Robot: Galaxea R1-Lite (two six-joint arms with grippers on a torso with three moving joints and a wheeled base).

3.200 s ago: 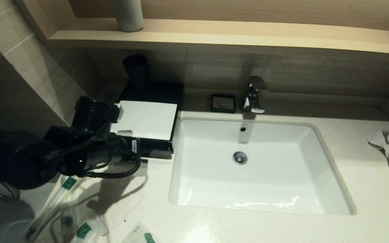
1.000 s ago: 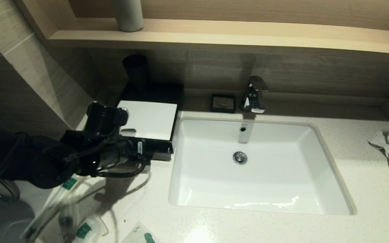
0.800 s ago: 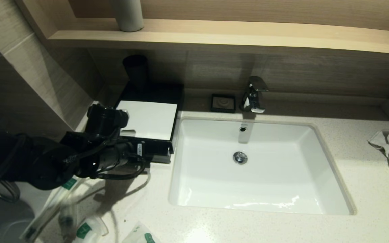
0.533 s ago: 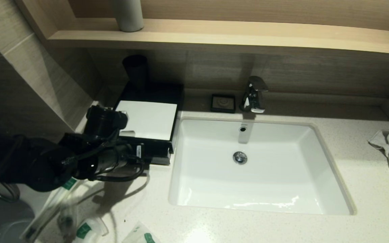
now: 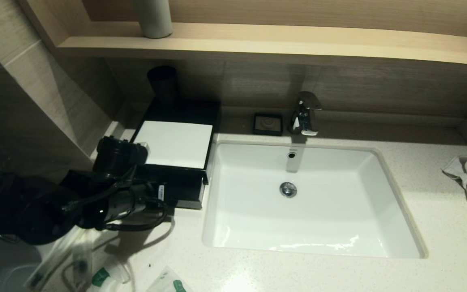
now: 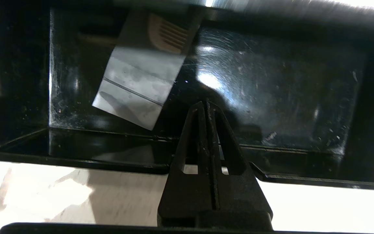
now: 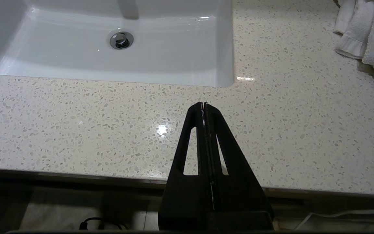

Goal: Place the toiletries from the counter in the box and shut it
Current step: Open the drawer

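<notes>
A: Where is the left gripper (image 6: 205, 104) sitting?

B: It is pulling at the front lip of the black drawer box (image 6: 76, 159), fingers pressed together and holding nothing. In the head view the drawer (image 5: 185, 190) is being pulled open beneath the white lid panel (image 5: 172, 144).

A: Is anything lying inside?

B: One clear packet with a comb (image 6: 141, 81) is resting on the drawer floor. More green-labelled sachets (image 5: 99, 275) are lying on the speckled counter (image 7: 271, 130) near the robot, just beside the left arm.

A: So which step is running?

B: I'm judging it as still opening the drawer. Next the arm is needing to back off, spread its fingers and reach for a sachet.

A: And the right gripper (image 7: 204, 104)?

B: It is idling, fingers pressed together, over bare counter in front of the sink (image 5: 310, 202).
</notes>
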